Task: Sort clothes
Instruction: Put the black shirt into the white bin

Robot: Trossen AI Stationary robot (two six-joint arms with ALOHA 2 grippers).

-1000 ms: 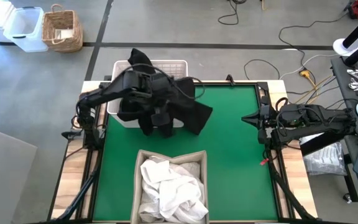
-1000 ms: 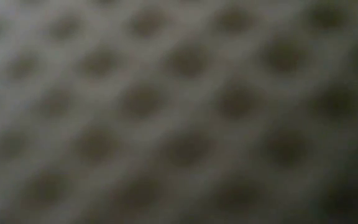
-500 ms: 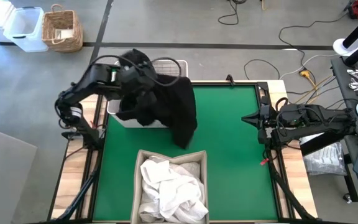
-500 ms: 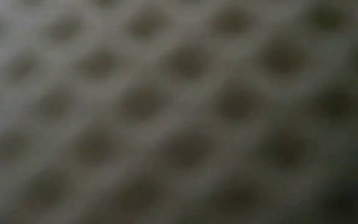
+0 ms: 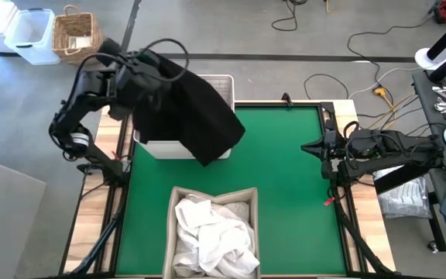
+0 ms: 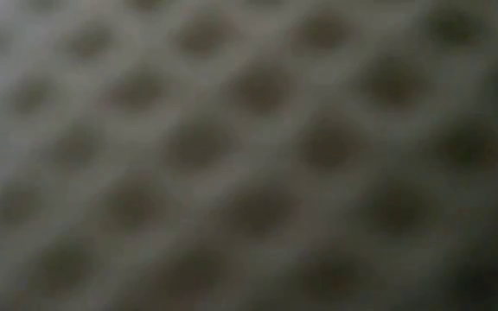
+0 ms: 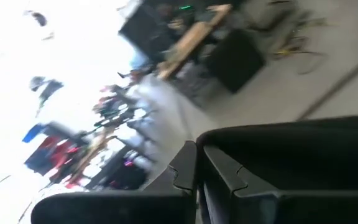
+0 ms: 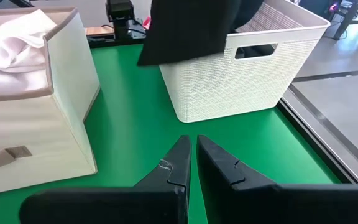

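Observation:
A black garment [image 5: 196, 116] hangs in a broad sheet from my left gripper [image 5: 142, 68], which is shut, raised high over the far-left corner and points about level. The cloth drapes above the white basket [image 5: 224, 80] and shows before the basket's corner in the right wrist view [image 8: 185, 28]. White clothes [image 5: 211, 232] lie piled in a beige fabric bin [image 5: 175, 203] at the near edge. My right gripper [image 8: 193, 146] is shut and waits above the mat at the table's right edge. The low view gives only a blurred lattice. My left gripper carries the black garment by its upper end [image 5: 157, 71]; the cloth itself covers the place of contact in the high view. At the fingertips [image 7: 188, 165] in the left wrist view black cloth shows, running off to the right. The garment hangs slack below the gripper, clear of the mat.
The green mat [image 5: 285, 178] lies bare between the basket, the bin and the right arm. Off the table at the far left stand a wicker basket [image 5: 77, 35] and a clear box [image 5: 31, 35]. Cables run over the floor beyond the far edge.
My left gripper has risen and gone toward the table's far-left corner, tipping from pointing down to about level. The black garment, bunched around it over the basket a second ago, has been lifted with it and has spread into one hanging sheet.

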